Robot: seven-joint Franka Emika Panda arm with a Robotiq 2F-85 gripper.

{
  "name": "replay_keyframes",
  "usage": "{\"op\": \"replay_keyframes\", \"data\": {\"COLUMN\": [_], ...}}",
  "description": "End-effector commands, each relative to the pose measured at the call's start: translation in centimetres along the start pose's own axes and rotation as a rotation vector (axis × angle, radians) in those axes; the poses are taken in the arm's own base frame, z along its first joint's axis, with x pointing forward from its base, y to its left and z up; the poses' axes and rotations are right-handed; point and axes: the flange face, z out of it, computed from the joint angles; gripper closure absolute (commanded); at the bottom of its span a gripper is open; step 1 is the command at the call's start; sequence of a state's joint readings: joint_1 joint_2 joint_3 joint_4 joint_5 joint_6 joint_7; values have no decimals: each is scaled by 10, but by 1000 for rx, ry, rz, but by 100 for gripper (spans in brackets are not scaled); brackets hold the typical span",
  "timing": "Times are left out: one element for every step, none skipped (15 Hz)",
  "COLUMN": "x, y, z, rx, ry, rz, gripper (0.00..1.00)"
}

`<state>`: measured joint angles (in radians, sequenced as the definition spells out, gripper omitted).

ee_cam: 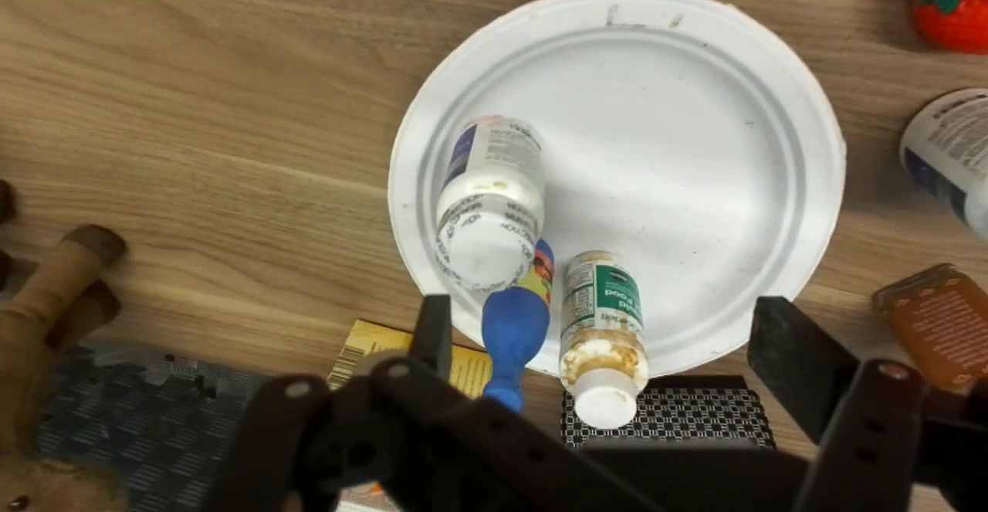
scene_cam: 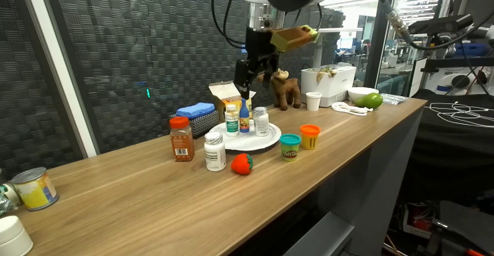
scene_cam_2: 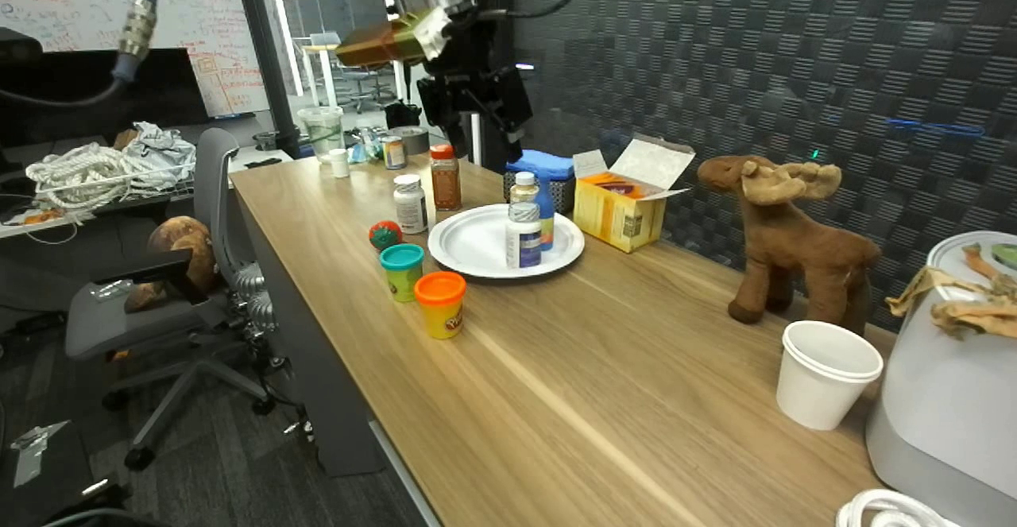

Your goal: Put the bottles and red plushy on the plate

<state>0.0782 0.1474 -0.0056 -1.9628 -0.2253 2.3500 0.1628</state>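
On the white plate [ee_cam: 664,149] stand three upright bottles: a white one [ee_cam: 494,180], a blue one [ee_cam: 515,327] and one with a green label [ee_cam: 606,303]. Another white bottle [scene_cam: 215,151] and a reddish-brown bottle with a red cap [scene_cam: 182,142] are on the table beside the plate. The red plushy [scene_cam: 242,164], strawberry-like with green leaves, lies in front of the plate near that white bottle. My gripper [ee_cam: 602,323] is above the plate's back edge, fingers spread wide and holding nothing. In the wrist view the green-labelled bottle appears between the fingers from above.
Two Play-Doh tubs, teal-lidded [scene_cam: 290,147] and orange-lidded [scene_cam: 310,136], stand near the plate. Behind it are an open yellow box [scene_cam_2: 624,209] and a patterned basket with a blue cloth [scene_cam_2: 540,164]. A brown plush moose [scene_cam_2: 794,249] and paper cups [scene_cam_2: 826,376] stand farther along.
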Motion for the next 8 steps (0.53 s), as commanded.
{"op": "replay_keyframes", "data": {"x": [-51, -64, -77, -91, -102, -112, -120, -126], "y": [-14, -17, -17, -15, -13, -8, -4, 2], "z": [-29, -31, -32, -30, -29, -28, -27, -25], "rx": [-39, -43, -43, -46, -45, -35, -27, -11], "ry": [26, 26, 23, 9, -2, -15, -26, -37], "rz": [85, 111, 140, 172, 201, 228, 247, 261], "gripper": [0, 0, 0, 0, 0, 0, 0, 0]}}
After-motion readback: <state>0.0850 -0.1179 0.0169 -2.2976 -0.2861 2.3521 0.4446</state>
